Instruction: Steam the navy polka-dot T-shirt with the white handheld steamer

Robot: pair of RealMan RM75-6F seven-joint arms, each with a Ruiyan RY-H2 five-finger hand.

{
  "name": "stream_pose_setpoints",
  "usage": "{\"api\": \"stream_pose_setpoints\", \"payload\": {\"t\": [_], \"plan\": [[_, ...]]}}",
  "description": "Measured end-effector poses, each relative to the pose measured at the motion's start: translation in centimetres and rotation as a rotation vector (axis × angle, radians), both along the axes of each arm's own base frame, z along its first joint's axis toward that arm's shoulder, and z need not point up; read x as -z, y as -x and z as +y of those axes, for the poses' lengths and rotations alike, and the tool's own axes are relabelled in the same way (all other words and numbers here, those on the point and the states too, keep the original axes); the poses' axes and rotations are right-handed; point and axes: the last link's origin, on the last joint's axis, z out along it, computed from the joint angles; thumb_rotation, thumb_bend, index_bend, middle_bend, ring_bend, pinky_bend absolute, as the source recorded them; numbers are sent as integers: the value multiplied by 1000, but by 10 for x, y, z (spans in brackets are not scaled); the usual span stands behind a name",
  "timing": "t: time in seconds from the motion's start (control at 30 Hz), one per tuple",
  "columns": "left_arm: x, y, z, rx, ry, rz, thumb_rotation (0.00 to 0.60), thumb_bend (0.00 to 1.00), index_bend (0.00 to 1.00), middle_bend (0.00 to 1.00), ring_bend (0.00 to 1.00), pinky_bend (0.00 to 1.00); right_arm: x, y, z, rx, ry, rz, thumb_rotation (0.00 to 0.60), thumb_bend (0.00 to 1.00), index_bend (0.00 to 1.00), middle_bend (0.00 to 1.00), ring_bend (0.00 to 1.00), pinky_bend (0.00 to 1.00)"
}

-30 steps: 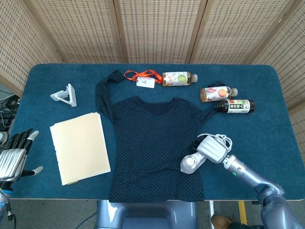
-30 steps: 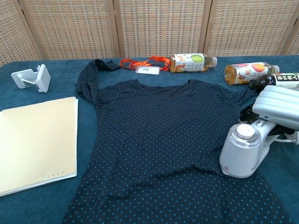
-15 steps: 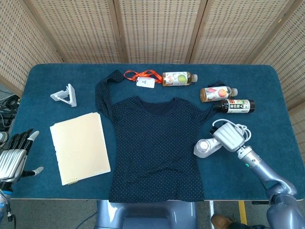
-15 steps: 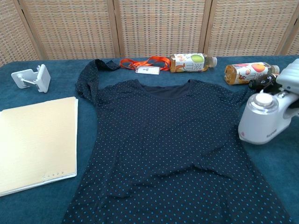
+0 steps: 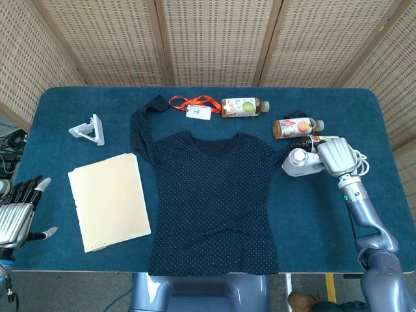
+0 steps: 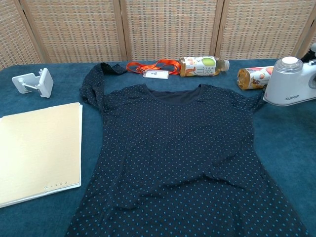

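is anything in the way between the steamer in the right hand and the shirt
Nothing visible. The right hand holds the white handheld steamer at the right sleeve of the navy polka-dot T-shirt, with no gap visible between them. The bottles lie behind the steamer, toward the back edge.

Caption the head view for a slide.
Right hand holds the white handheld steamer by the navy polka-dot T-shirt's sleeve; left hand idle.

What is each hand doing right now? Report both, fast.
Left hand: open, holding nothing, off the table's left edge.
Right hand: grips the white handheld steamer, beside the T-shirt's sleeve.
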Motion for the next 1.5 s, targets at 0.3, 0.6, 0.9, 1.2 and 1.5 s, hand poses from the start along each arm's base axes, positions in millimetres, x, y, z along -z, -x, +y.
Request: {"api": "stream_pose_setpoints", "payload": {"t": [0.3,0.6,0.9,1.2,1.5], "plan": [[2,3,4,-18,4,3,600,0,0,0,0,0,14,13,-2,114,-3,53,600,931,881,713,838,1000],[5,3,5,-26,14,5,600,0,0,0,0,0,19,30,-3,249,10,90,600,57,103,133,257,295],[6,1,4,-20,18,6,600,0,0,0,0,0,17,38,-3,319,33,75,600,0,0,0,0,0],[4,-3,0,2,17,-3,600,0,0,0,0,0,11,41,10,274,50,50,600,0,0,0,0,0],[-1,-9,-10,51,8,-19,600,0,0,0,0,0,1,36,40,154,40,-9,600,0,0,0,0,0]]}}
